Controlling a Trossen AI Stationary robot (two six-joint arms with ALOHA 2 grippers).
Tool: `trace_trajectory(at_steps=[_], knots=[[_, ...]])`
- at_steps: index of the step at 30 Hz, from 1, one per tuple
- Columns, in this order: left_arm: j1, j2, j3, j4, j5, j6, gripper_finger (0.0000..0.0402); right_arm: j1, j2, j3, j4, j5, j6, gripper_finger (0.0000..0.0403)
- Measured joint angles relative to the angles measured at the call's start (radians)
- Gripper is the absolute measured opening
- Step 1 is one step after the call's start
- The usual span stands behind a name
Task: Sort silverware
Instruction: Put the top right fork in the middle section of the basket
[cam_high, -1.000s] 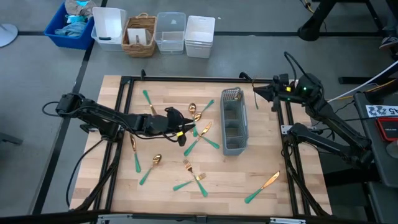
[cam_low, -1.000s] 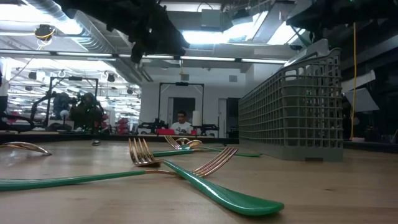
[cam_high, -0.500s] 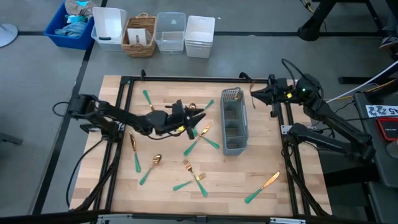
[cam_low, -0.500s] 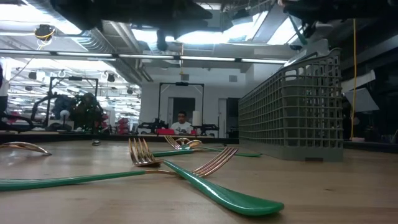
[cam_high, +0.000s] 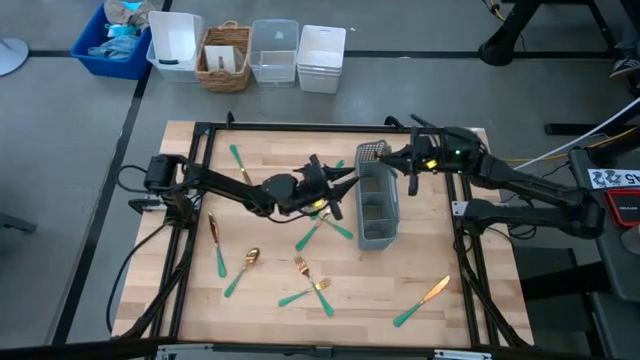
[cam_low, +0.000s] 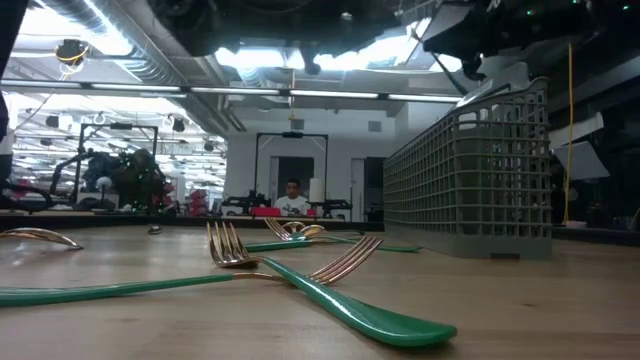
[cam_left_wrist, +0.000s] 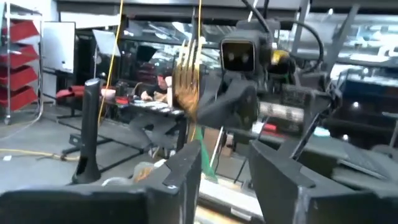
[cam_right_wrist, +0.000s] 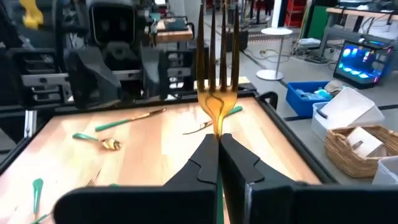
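My right gripper (cam_high: 388, 158) hovers by the far end of the grey mesh caddy (cam_high: 361, 205) and is shut on a gold fork (cam_right_wrist: 217, 56) with a teal handle. My left gripper (cam_high: 340, 180) faces it from the caddy's left side, open (cam_left_wrist: 224, 149). The same fork (cam_left_wrist: 186, 71) stands tines-up just ahead of the left gripper's fingers. Other forks, spoons and knives lie flat on the wooden table: a crossed pair (cam_high: 322, 225), another pair (cam_high: 312, 282), a knife (cam_high: 425, 300) and a spoon (cam_high: 248, 262). My right gripper pinches the fork at its neck (cam_right_wrist: 218, 127), just below the gold head, between its two shut fingers. The fingers come about level from the table's right and lie across the fork. The fork stands upright, tines up, clear of the table. My left gripper: the fork's teal handle (cam_left_wrist: 207, 158) shows between its open fingers, close to one finger (cam_left_wrist: 186, 171); I cannot tell whether it touches.
The caddy (cam_low: 470, 170) stands right of centre. Black frame rails (cam_high: 200, 200) run along the table's sides. Bins and a basket (cam_high: 225, 55) stand beyond the far edge. Two crossed forks (cam_low: 300, 265) lie near the low camera. A person (cam_low: 292, 195) sits far off in the room.
My left gripper has gone toward the table's right edge, toward the caddy, and has risen to the top of the low view. My right gripper has gone toward the table's left, to the caddy's far end, toward the left gripper. The silverware on the table has stayed put.
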Motion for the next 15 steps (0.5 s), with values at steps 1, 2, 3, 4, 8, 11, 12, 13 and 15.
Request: trace_trajectory(at_steps=[1, 2, 3, 4, 8, 11, 12, 13, 15], knots=[[0.000, 0.001, 0.013, -0.015, 0.000, 0.011, 0.0140, 0.012, 0.008, 0.000, 0.002, 0.011, -0.001, 0.0007], [0.001, 0.001, 0.027, -0.033, -0.001, 0.014, 0.0147, 0.024, 0.016, 0.000, 0.003, 0.020, -0.002, 0.0007], [0.003, -0.001, 0.041, -0.054, -0.001, 0.017, 0.0154, 0.037, 0.020, 0.000, 0.007, 0.035, -0.008, 0.0007], [0.005, -0.001, 0.050, -0.067, -0.001, 0.017, 0.0160, 0.047, 0.023, 0.000, 0.008, 0.048, -0.020, 0.0007], [0.018, -0.001, 0.080, -0.092, -0.003, -0.043, 0.0173, 0.091, 0.032, 0.000, 0.033, 0.103, -0.028, 0.0007], [0.033, -0.001, 0.085, -0.114, -0.004, -0.099, 0.0174, 0.113, 0.032, 0.000, 0.044, 0.136, -0.029, 0.0007], [0.037, -0.001, 0.085, -0.117, -0.003, -0.120, 0.0174, 0.117, 0.032, 0.000, 0.046, 0.145, -0.029, 0.0007], [0.042, -0.001, 0.085, -0.122, -0.003, -0.141, 0.0173, 0.120, 0.032, 0.000, 0.046, 0.153, -0.029, 0.0007], [0.049, -0.001, 0.085, -0.134, -0.003, -0.175, 0.0173, 0.123, 0.032, 0.000, 0.044, 0.169, -0.027, 0.0007]])
